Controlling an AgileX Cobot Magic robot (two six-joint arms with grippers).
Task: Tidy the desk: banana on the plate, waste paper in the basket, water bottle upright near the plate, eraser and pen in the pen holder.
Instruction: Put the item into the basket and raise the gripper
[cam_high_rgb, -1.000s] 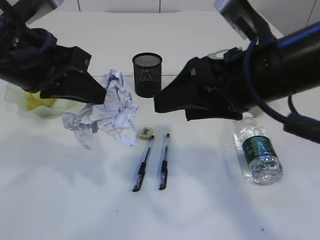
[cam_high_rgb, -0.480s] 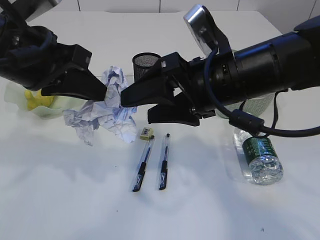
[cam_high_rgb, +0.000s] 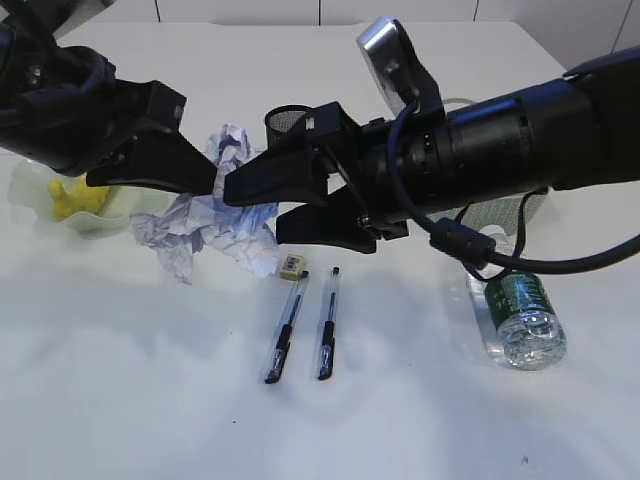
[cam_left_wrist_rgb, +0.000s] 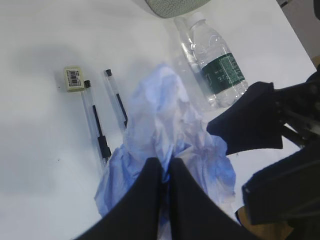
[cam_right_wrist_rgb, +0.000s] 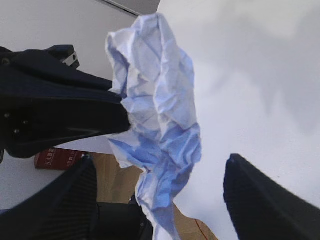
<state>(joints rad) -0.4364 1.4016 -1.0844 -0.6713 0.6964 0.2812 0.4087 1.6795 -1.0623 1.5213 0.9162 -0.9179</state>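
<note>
Now the waste paper (cam_high_rgb: 215, 215) hangs clear of the counter (cam_high_rgb: 120, 380), left of the pen holder (cam_high_rgb: 283, 122), pinched in my left claw (cam_left_wrist_rgb: 165, 167). My right claw (cam_high_rgb: 250, 205) has swung across, spread wide, bracketing it for a handover.

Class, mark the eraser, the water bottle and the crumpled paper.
eraser (cam_high_rgb: 291, 265): exterior view, its top face.
water bottle (cam_high_rgb: 519, 305): exterior view, its green label.
crumpled paper (cam_right_wrist_rgb: 160, 100): right wrist view, its creased middle.
</note>
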